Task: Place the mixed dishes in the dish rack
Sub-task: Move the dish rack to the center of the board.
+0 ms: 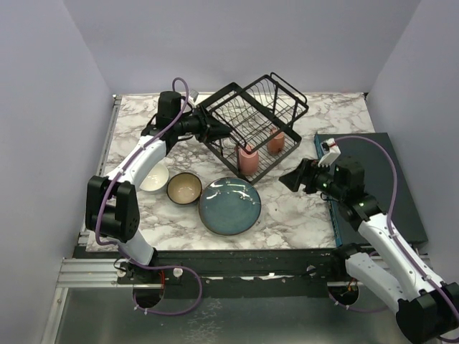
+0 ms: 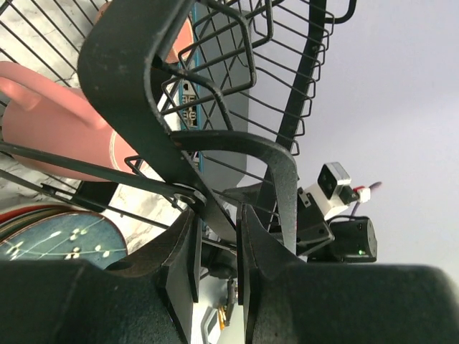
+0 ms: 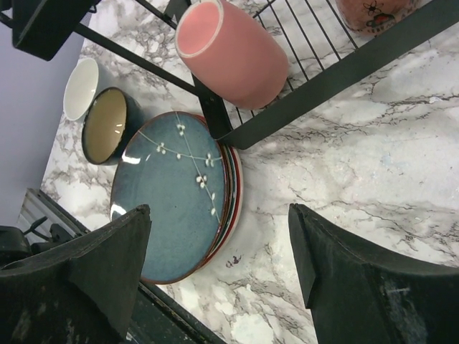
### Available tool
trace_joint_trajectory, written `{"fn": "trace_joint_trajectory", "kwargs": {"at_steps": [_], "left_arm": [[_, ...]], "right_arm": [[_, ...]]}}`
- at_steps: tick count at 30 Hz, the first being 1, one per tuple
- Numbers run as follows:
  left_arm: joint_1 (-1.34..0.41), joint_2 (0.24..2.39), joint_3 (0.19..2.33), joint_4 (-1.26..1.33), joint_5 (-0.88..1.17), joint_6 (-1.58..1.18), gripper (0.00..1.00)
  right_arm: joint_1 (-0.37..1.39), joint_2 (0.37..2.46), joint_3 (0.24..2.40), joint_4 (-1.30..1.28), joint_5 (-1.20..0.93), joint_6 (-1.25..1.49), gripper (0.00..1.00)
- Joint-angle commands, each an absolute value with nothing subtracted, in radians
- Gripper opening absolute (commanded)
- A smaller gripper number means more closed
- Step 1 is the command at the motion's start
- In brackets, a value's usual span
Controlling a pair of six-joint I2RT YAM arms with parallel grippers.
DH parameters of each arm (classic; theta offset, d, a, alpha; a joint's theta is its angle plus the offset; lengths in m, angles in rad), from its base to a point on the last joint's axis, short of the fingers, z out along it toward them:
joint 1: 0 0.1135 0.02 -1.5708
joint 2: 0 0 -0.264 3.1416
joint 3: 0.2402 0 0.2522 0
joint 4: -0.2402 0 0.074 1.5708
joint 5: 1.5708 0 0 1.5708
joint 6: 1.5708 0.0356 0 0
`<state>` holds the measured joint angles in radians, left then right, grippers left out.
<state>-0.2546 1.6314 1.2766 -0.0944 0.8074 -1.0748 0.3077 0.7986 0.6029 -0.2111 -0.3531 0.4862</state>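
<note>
The black wire dish rack stands at the back middle, with two pink mugs in its lower tray. My left gripper is at the rack's left corner, its jaws closed on a flat bar of the rack frame. A stack of plates with the blue flowered one on top lies in front of the rack. Left of the stack are a dark bowl with a tan inside and a white bowl. My right gripper hangs open and empty, right of the plates and just in front of the rack.
A dark teal flat slab lies along the table's right edge under my right arm. The marble tabletop ends at a black rail in front. Grey walls close in the back and both sides.
</note>
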Motion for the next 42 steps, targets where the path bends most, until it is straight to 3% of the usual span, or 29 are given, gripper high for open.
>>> {"fn": "trace_joint_trajectory", "kwargs": {"at_steps": [1,16,33,42], "left_arm": [[-0.202,1.605,1.301,-0.244,0.929,-0.896,0.0],[-0.129,1.617,1.349,-0.356,0.992,-0.781,0.0],[-0.146,1.667,1.389,-0.357,0.94,-0.802,0.0],[-0.196,1.73,1.442,-0.357,0.903,-0.816,0.0]], "right_arm": [[0.31,0.833,0.627,-0.18,-0.35,0.484,0.82],[0.309,0.992,0.652,-0.124,-0.249,0.485,0.8],[0.361,1.102,0.559,0.035,-0.338,0.585,0.8],[0.365,1.102,0.583,0.007,-0.216,0.592,0.83]]}}
